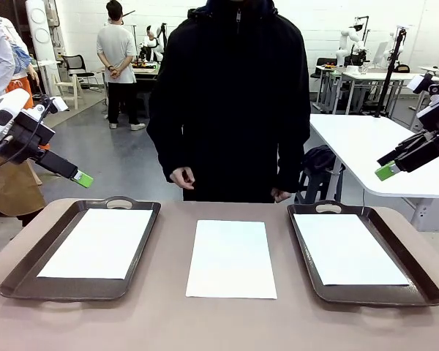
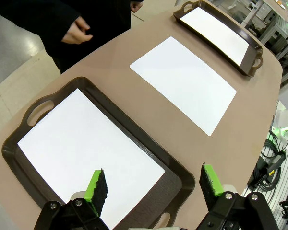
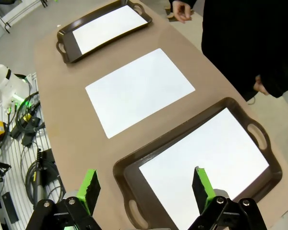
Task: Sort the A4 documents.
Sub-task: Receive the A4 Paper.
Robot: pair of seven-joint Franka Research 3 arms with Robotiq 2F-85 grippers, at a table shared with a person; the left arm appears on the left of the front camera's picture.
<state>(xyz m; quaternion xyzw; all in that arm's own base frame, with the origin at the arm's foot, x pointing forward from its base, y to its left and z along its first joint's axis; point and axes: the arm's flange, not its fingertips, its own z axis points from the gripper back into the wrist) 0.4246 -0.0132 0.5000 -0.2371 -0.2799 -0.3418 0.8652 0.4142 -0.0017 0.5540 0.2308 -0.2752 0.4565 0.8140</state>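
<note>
A thin, plain white rectangular A4 document, the middle sheet [image 1: 231, 258], lies flat and directly on the matte brown tabletop [image 1: 168, 322]. It sits between two dark brown rectangular plastic trays with cut-out handles and touches neither. The left tray [image 1: 14, 281] holds a second white A4 paper, the left sheet [image 1: 99, 243], lying flat inside the rim with a band of tray floor bare around it. The right tray [image 1: 417, 289] holds the right sheet [image 1: 347, 248] in the same way. All three papers have their long sides running away from the robot. The left end effector [image 1: 80, 178], black with green pads, hangs raised in the air above the left side of the tabletop, touching nothing. In the left wrist view its fingers [image 2: 97, 186] are spread wide with nothing between them, and the near end of the left tray lies far below. The right end effector [image 1: 385, 172] hangs likewise above the right side, fingers [image 3: 90, 186] wide apart and empty, looking down on the right tray. A person in a black zipped jacket [image 1: 230, 102] stands at the far edge behind the middle sheet. One hand [image 1: 183, 178] hangs loosely curled and the other hand [image 1: 280, 195] is low by the tabletop edge, both clear of the papers. Behind, a white table [image 1: 373, 146] stands to the right.
</note>
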